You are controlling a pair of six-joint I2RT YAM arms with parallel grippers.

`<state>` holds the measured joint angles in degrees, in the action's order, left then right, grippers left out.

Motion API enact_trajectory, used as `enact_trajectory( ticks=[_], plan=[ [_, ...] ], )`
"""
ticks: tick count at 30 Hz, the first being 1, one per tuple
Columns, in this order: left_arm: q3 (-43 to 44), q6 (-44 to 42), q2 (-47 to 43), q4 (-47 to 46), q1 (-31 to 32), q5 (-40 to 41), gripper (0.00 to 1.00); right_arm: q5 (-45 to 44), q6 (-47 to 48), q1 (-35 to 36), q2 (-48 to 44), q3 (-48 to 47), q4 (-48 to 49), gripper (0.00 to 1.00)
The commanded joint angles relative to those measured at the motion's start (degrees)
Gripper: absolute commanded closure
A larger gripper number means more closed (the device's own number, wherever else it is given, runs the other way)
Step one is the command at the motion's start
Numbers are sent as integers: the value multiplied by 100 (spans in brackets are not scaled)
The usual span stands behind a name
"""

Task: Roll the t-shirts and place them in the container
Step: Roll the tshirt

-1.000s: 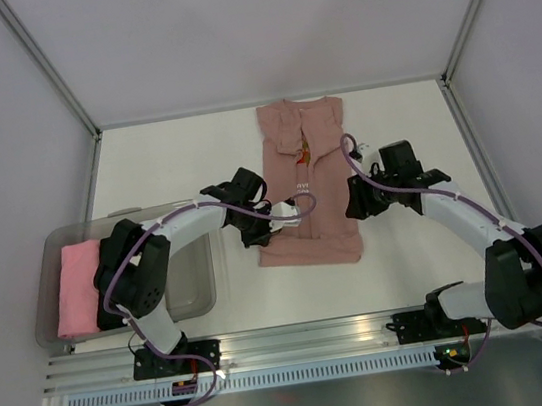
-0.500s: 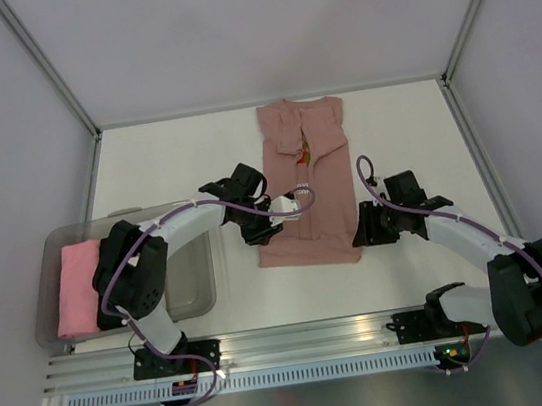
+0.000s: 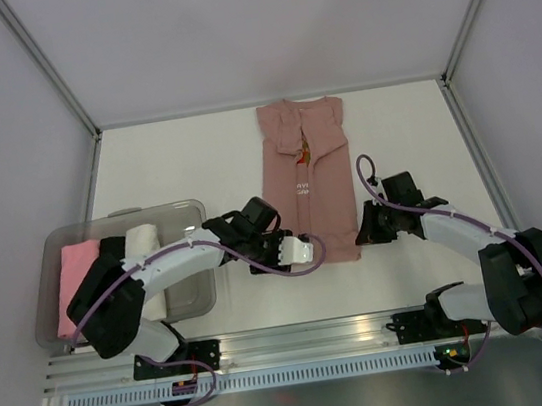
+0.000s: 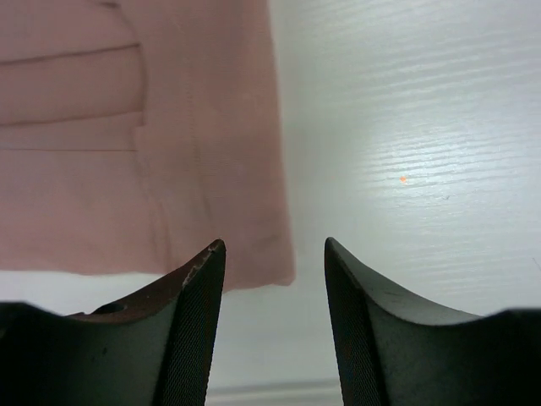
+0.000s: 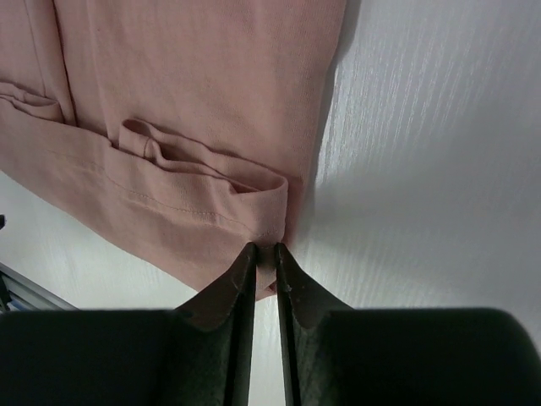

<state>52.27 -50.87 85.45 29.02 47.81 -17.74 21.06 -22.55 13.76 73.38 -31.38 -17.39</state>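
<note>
The t-shirt (image 3: pixel 306 178), dusty salmon-pink with a small print, lies folded into a long strip at the table's middle, collar at the far end. My left gripper (image 3: pixel 298 250) hovers open at its near left corner; in the left wrist view the shirt (image 4: pixel 127 144) lies left of and beyond the left gripper (image 4: pixel 272 254), with its corner between the fingertips. My right gripper (image 3: pixel 361 239) sits at the near right corner. The right wrist view shows the right gripper (image 5: pixel 264 254) shut on the folded hem of the t-shirt (image 5: pixel 186 76).
A clear plastic bin (image 3: pixel 151 212) stands at the near left, holding a bright pink roll (image 3: pixel 76 286) and a white roll (image 3: pixel 141 249). White walls and metal frame posts enclose the table. A metal rail (image 3: pixel 300 335) runs along the near edge.
My left gripper opened and moved to the near left corner. My right gripper came down to the near right corner and closed on the hem.
</note>
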Motion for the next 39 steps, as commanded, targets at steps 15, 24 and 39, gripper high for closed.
enact_trajectory(
  ticks=[15,24,39],
  plan=[
    [-490,-160,560,-862,132,947,60,310,2163,109,-1773,-590,137,56],
    [-270,306,534,-792,27,825,97,762,7297,935,-3314,491,-1248,46],
    [169,350,640,-450,-193,508,98,-128,7343,1973,-1468,712,464,35]
  ],
)
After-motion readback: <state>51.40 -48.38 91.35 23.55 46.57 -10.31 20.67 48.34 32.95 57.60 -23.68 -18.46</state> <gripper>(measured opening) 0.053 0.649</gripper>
